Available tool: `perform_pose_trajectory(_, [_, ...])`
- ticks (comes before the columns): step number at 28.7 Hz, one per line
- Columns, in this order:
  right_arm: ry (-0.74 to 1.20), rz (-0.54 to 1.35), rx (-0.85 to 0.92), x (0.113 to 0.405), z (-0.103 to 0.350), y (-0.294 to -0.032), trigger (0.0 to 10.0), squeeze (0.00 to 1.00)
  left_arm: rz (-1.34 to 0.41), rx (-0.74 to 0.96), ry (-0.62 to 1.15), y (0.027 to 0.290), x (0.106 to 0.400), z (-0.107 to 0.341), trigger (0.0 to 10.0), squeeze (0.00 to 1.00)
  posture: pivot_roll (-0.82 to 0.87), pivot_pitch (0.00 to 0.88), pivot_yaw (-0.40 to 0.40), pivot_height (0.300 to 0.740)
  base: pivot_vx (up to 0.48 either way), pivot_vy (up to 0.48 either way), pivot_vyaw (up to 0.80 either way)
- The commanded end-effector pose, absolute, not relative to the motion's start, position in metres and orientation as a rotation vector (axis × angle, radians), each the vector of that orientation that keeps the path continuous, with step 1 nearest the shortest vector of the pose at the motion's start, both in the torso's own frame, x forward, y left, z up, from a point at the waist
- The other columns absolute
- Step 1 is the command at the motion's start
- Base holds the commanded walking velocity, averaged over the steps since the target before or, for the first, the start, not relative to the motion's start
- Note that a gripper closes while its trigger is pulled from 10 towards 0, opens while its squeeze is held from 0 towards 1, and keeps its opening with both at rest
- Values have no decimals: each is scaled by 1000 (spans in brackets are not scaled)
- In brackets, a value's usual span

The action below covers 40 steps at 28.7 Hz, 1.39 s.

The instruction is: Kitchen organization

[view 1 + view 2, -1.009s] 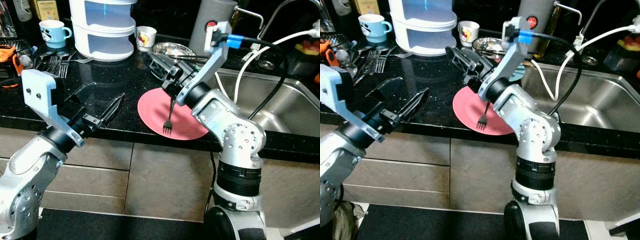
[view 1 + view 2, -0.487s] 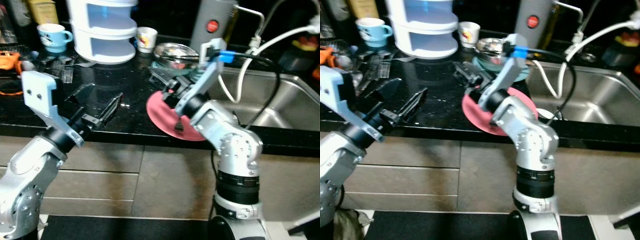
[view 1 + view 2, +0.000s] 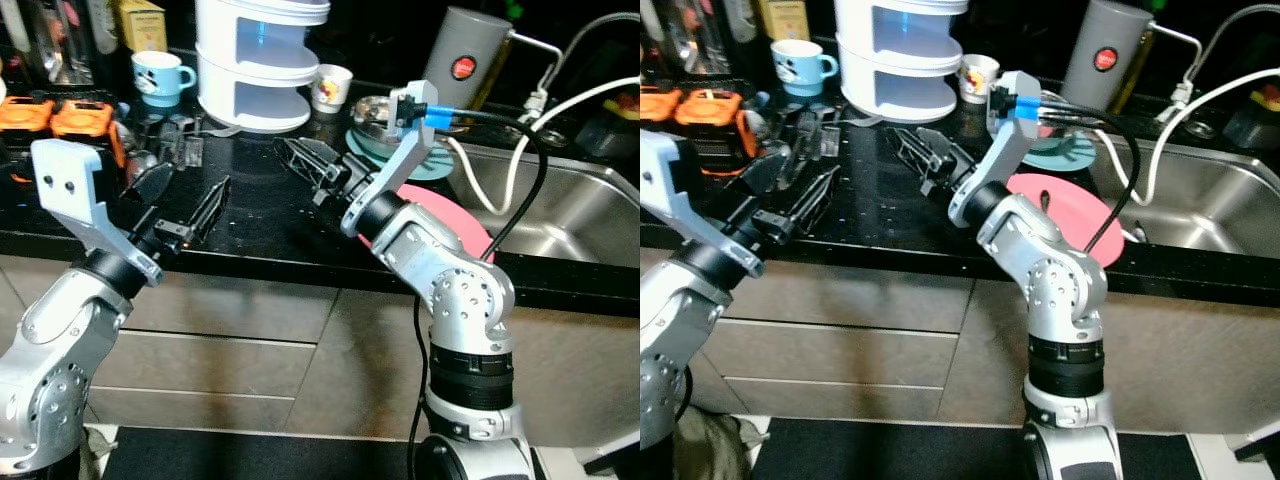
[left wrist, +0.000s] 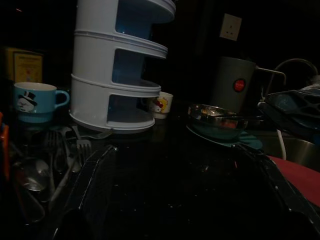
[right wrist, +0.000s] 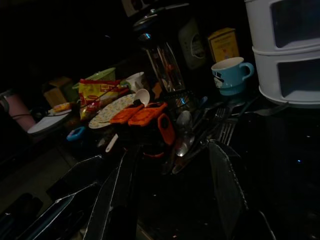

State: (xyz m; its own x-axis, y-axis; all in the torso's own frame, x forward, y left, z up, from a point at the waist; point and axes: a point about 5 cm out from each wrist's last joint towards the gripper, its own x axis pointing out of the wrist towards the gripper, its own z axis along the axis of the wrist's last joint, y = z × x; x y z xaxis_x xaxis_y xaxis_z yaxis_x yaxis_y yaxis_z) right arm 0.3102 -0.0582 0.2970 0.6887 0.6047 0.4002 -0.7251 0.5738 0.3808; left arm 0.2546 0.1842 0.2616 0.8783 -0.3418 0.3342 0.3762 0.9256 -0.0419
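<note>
I see a glossy black speckled counter (image 3: 250, 215) with a round, flat pink plate (image 3: 445, 215) lying near its front edge, beside the steel sink (image 3: 560, 215). My right gripper (image 3: 305, 160) hovers over the counter, well away from the plate and pointing off it, toward a heap of metal forks and spoons (image 5: 200, 132). Its fingers are spread with nothing between them. My left gripper (image 3: 185, 200) hangs over the counter's front edge, fingers wide, empty. Behind stand a white tiered plastic holder (image 3: 262, 60), a blue mug (image 3: 160, 75) and a grey cylindrical jug (image 3: 470, 60).
</note>
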Motion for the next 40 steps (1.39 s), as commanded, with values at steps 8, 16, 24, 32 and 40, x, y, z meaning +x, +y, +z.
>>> perform_pose_trajectory(8, [-231, 775, 564, 310, 291, -58, 10000, 0, -322, -92, -320, 181, 261, 257, 10000, 0, 151, 0, -94, 740, 0, -234, 0])
perform_pose_trajectory(16, [-191, 760, 305, 311, 282, -46, 10000, 0, -288, -128, -373, 184, 261, 264, 10000, 0, 150, 0, -95, 740, 0, 0, 0])
perform_pose_trajectory(24, [-128, 661, 78, 326, 280, -32, 10000, 0, -315, -86, -401, 194, 254, 270, 10000, 0, 158, 0, -106, 740, 0, 0, 0])
perform_pose_trajectory(32, [-100, 507, -200, 340, 276, -36, 10000, 0, -574, 7, -291, 199, 230, 263, 10000, 0, 159, 0, -121, 740, 0, 0, 0])
perform_pose_trajectory(40, [-24, 426, -98, 347, 271, -46, 10000, 0, -821, 93, -61, 198, 201, 240, 10000, 0, 153, 0, -124, 740, 0, 0, 0])
